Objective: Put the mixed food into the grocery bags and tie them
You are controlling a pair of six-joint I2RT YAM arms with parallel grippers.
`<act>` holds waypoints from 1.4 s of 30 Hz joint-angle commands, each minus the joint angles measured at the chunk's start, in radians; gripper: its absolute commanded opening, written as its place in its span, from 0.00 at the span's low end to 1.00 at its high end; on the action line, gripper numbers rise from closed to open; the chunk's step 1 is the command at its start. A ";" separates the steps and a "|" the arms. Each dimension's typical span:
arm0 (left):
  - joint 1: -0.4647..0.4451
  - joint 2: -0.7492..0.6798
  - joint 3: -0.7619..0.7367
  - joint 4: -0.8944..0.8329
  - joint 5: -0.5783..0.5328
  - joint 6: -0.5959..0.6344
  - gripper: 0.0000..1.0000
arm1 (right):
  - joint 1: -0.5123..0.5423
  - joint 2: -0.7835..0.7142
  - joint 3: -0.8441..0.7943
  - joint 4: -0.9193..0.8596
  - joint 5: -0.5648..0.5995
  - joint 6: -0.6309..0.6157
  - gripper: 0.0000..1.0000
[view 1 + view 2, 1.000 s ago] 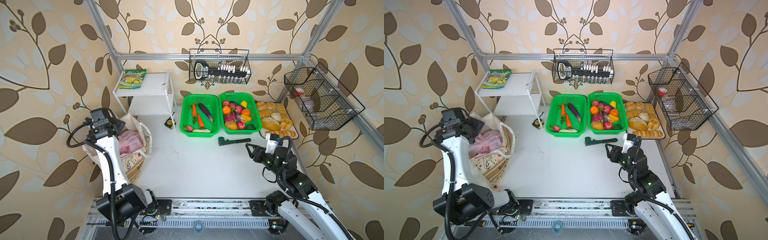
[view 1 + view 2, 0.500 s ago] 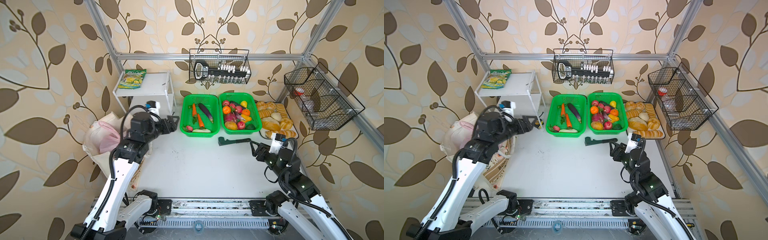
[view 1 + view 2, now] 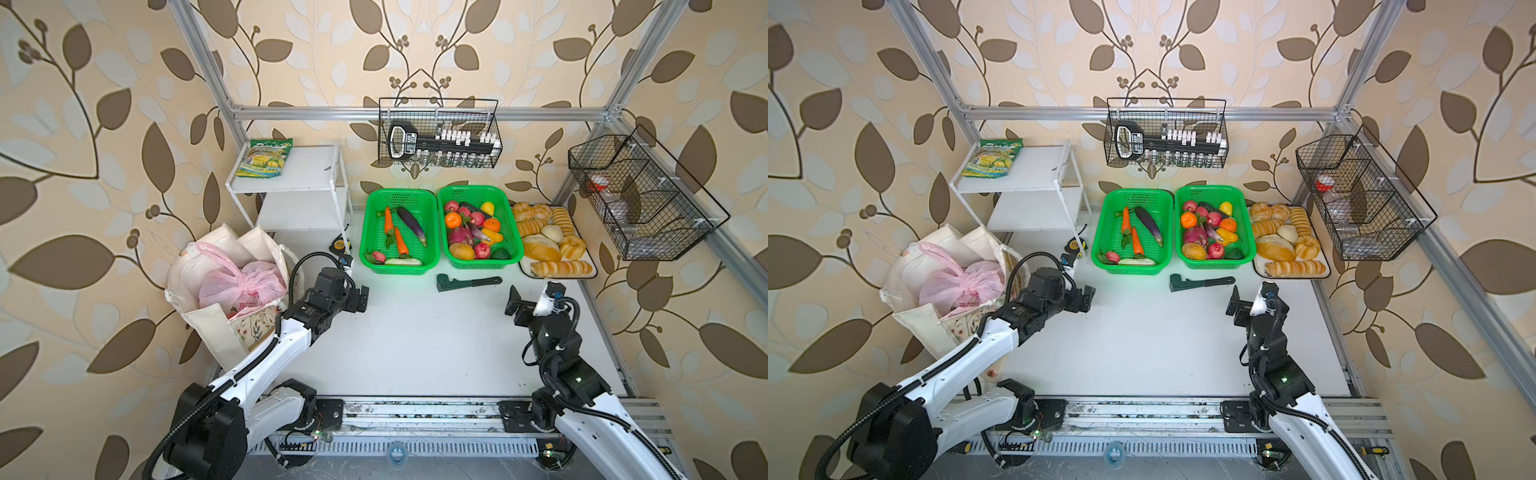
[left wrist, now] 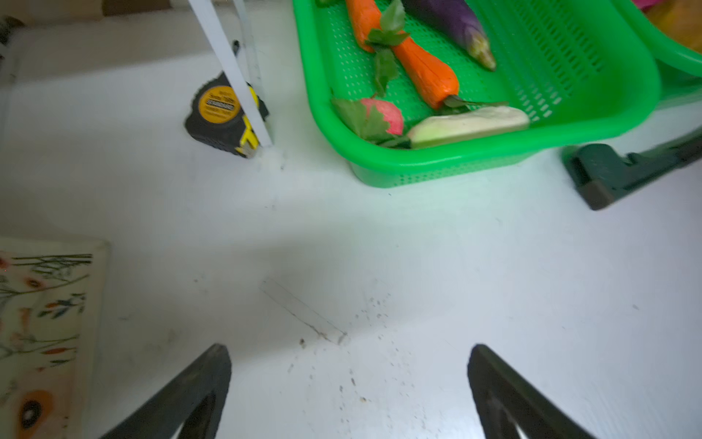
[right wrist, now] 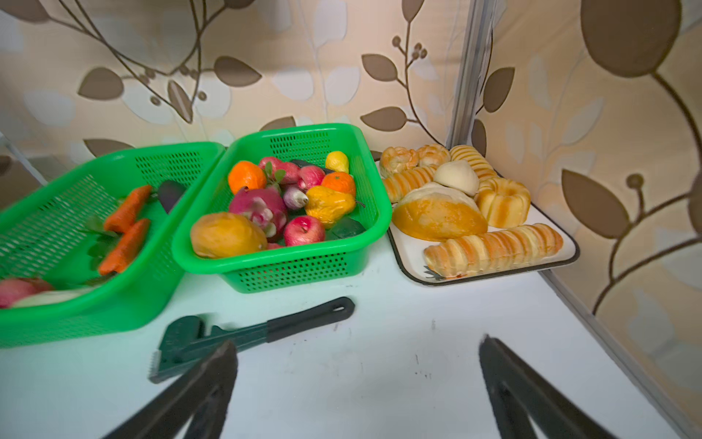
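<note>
Bags: pink plastic bag (image 3: 241, 286), thin and translucent, neck gathered, sits inside cream canvas tote (image 3: 208, 332) at the left edge of the table (image 3: 415, 340). Contents cannot be made out through the film. Tote front panel carries a floral print. Red print on the pink film is unreadable (too small). Tape measure (image 4: 222, 114) label appears to read "STANDARD".

Left gripper (image 4: 349, 347): jaws wide, empty, just right of the tote. Right gripper (image 5: 359, 342): jaws wide, empty, near the wrench (image 5: 247, 334).
</note>
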 commanded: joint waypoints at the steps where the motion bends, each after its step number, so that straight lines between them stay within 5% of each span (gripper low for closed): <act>1: 0.056 0.050 0.023 0.142 -0.149 0.076 0.99 | -0.010 0.093 -0.083 0.340 0.062 -0.149 0.99; 5: 0.157 0.112 0.016 0.187 -0.077 0.016 0.99 | -0.097 0.304 -0.103 0.506 -0.019 -0.130 0.99; 10: 0.194 0.197 -0.025 0.321 -0.121 0.018 0.99 | -0.268 0.503 -0.137 0.735 -0.282 -0.047 0.94; 16: 0.223 0.298 -0.106 0.533 -0.184 0.022 0.99 | -0.304 0.685 -0.144 0.975 -0.356 -0.152 0.93; 23: 0.281 0.361 -0.196 0.801 -0.100 0.044 0.99 | -0.288 0.918 -0.209 1.292 -0.497 -0.234 0.92; 28: 0.328 0.401 -0.250 0.894 -0.031 0.020 0.99 | -0.262 0.906 -0.197 1.252 -0.418 -0.227 0.94; 36: 0.333 0.416 -0.246 0.899 -0.147 -0.035 0.99 | -0.283 0.893 -0.178 1.201 -0.365 -0.176 1.00; 42: 0.333 0.416 -0.250 0.907 -0.144 -0.035 0.99 | -0.364 0.893 -0.173 1.190 -0.577 -0.165 1.00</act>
